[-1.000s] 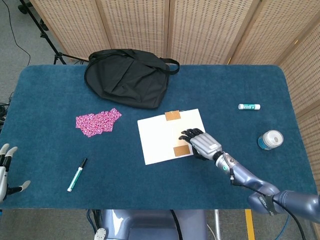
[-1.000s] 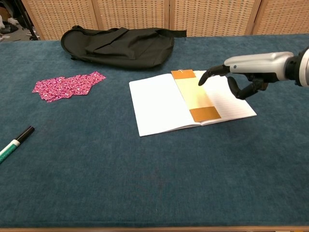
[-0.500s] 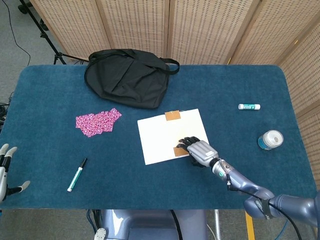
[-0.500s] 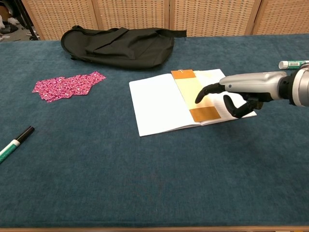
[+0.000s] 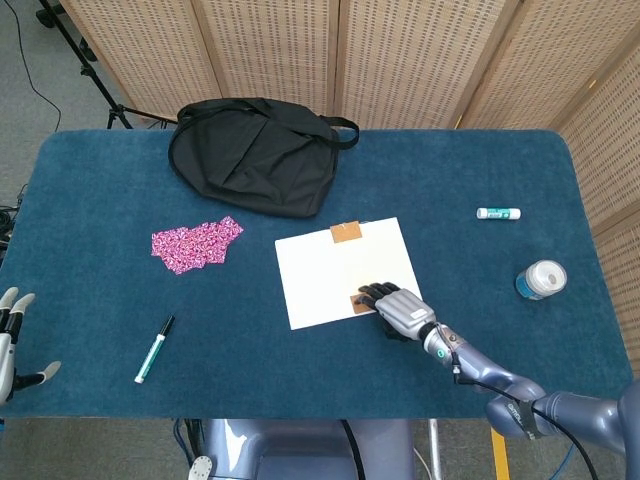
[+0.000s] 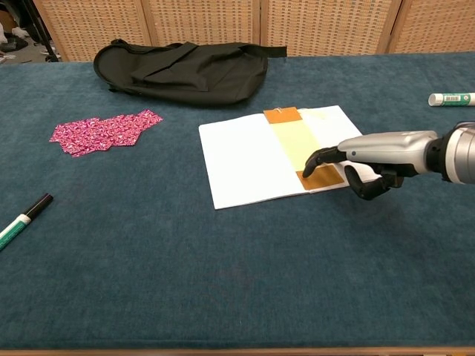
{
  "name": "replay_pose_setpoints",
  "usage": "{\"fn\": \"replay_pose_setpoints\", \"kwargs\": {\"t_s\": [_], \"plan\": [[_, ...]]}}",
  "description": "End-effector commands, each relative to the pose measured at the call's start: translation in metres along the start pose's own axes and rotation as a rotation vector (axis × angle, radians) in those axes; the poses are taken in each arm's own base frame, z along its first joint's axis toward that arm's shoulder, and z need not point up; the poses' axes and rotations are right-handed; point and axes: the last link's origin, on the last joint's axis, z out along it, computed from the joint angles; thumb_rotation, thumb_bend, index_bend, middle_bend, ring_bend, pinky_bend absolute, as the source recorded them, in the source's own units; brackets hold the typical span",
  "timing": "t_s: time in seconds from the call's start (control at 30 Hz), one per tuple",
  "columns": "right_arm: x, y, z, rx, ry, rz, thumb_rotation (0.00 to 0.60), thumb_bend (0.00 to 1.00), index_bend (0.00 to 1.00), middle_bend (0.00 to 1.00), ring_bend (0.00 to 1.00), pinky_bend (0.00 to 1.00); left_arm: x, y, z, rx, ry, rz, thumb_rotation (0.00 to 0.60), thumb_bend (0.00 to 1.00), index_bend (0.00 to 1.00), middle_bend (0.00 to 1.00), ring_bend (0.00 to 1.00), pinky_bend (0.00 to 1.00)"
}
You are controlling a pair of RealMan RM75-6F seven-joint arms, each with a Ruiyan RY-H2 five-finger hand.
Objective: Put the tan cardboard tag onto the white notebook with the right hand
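On the blue table (image 5: 100, 190), right of centre: white notebook (image 5: 320, 280), lying flat. Tan cardboard tag (image 6: 300, 144): a long strip with darker ends, lying flat along the notebook's page, near end at the page's front edge. Right hand (image 5: 400, 308): over that near end, fingers (image 6: 315, 157) curled downward at the darker end patch; whether they touch it or pinch anything cannot be told. Left hand (image 5: 12, 330): at the table's near-left corner, fingers spread, holding nothing. Step judged: hand just lowered to the tag already lying there, moving it only starting. Next calls for sliding the tag on the page with the fingers.
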Motion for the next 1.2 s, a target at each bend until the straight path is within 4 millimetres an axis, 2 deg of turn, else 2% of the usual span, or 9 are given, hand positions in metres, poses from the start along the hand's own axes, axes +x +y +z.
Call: {"fn": "replay_pose_setpoints", "kwargs": {"t_s": [0.03,0.27,1.2], "plan": [[-0.0023,0.0014,-0.0022,0.003,-0.013,-0.016,0.6,1.0,0.14,0.09,0.0,0.1,-0.0005,0.0002,0.0,-0.001,-0.002,0.001,0.6,0.0,0.0,0.0,0.0,0.0],[-0.0024,0.0049,-0.0055,0.0,-0.026,-0.027,0.6,1.0,0.14,0.09,0.0,0.11,-0.0014,0.0007,0.0005,0.0,-0.004,0.003,0.6,0.0,0.0,0.0,0.0,0.0],[0.0033,-0.0042,-0.0065,0.03,-0.011,-0.043,0.6,1.0,0.14,0.09,0.0,0.11,-0.0013,0.0004,0.001,0.004,-0.004,0.001,0.6,0.0,0.0,0.0,0.0,0.0]]}}
